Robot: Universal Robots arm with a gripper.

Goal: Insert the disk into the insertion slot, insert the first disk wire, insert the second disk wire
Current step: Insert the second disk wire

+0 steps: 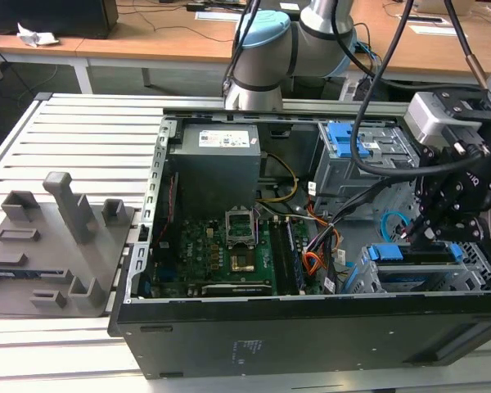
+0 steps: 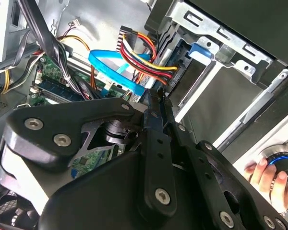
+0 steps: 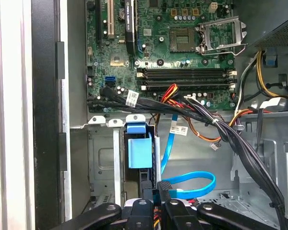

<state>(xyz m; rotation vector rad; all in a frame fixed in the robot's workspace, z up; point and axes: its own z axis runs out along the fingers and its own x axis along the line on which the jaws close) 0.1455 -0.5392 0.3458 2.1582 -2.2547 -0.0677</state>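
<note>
Currently the hand point(image 3: 156, 203) is pinching the dark plug of the second disk wire point(image 3: 192, 184), pressing it toward the rear of the disk point(image 1: 417, 255), which is sitting in the insertion slot point(image 1: 368, 282) just ahead of the fingertips. Judging: cable is handling light and floppy; gripping the stiff plug suits it. White cable tags are showing; print unreadable.

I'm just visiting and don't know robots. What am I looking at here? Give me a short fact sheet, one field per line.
Setting: open computer case lying on a slatted metal table
Robot: one arm, its gripper lowered into the case at the exterior view's right
Gripper tip: at the plug end of the light blue cable
Nearby: red-orange wire bundle plugged in beside it
Disk: blue carrier seated in the silver drive cage
Also in view: a person's hand
</note>
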